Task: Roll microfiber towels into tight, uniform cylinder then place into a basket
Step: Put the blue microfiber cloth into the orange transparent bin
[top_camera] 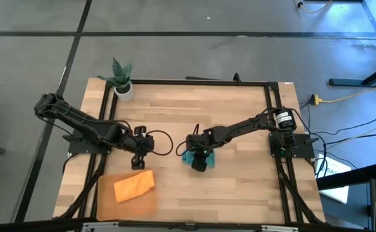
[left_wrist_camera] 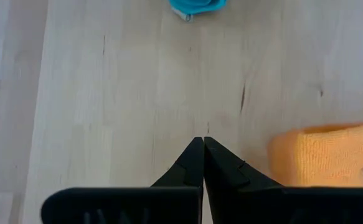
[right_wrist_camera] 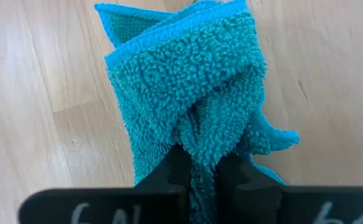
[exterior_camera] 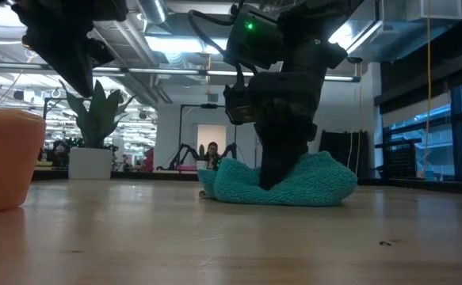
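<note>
The teal towel (top_camera: 188, 156) lies bunched and folded on the table's middle; it also shows in the low view (exterior_camera: 310, 184) and the right wrist view (right_wrist_camera: 187, 81). My right gripper (top_camera: 200, 162) is shut on it. The orange towel (top_camera: 135, 185) lies folded in the shallow translucent basket (top_camera: 104, 196) at the near left. My left gripper (left_wrist_camera: 203, 152) is shut and empty, above the table just beyond the orange towel (left_wrist_camera: 323, 155), between the two towels. My right gripper pinches a bunched fold of the teal towel (right_wrist_camera: 201, 163) between its two fingers, several layers thick, near the towel's middle. The fingers (right_wrist_camera: 176, 163) come from above, pointing down. The towel rests on the table, slack, spreading away from the fingers.
A small white plant pot (top_camera: 124, 90) stands at the table's far left corner. A black frame (top_camera: 194, 82) runs around the table top. Bare wood lies between the towels and to the near right.
</note>
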{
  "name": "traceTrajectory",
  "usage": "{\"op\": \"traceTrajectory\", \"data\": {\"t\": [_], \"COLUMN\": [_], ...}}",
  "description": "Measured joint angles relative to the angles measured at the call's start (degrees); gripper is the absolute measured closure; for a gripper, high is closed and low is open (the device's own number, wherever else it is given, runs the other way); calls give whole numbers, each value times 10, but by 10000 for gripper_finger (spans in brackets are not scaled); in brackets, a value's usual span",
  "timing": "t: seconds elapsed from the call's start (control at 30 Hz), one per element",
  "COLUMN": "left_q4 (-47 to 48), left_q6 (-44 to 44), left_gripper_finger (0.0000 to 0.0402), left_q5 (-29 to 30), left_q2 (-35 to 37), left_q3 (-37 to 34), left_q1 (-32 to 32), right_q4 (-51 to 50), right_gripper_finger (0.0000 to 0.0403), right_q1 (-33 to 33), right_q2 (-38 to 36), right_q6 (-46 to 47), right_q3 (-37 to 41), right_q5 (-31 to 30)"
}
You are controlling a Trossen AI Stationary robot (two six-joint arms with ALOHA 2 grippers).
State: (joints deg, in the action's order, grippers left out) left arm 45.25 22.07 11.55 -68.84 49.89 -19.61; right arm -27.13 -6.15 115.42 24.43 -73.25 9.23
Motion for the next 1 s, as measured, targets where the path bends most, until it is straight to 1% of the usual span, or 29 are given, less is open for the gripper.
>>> {"op": "traceTrajectory", "data": {"t": [0.3, 0.37, 0.63, 0.83, 1.0], "left_q4": [4, 8, 38, 103, 158], "left_q6": [3, 4, 41, 68, 114], "left_gripper_finger": [401, 401, 401, 401, 401], "left_q5": [0, 0, 0, 2, 10], "left_q2": [0, 0, 0, 0, 12], "left_q3": [0, 0, 0, 0, 0], "left_q1": [0, 0, -2, -27, -51], "right_q4": [6, -5, -52, -51, -35], "right_gripper_finger": [376, 376, 377, 377, 377], "right_q1": [0, 0, 0, -1, -7], "right_q2": [0, 1, 3, 3, 2], "right_q6": [9, 9, -7, -7, -9], "right_q3": [-1, -11, -98, -162, -203], "right_q5": [1, 1, -1, -4, -27]}}
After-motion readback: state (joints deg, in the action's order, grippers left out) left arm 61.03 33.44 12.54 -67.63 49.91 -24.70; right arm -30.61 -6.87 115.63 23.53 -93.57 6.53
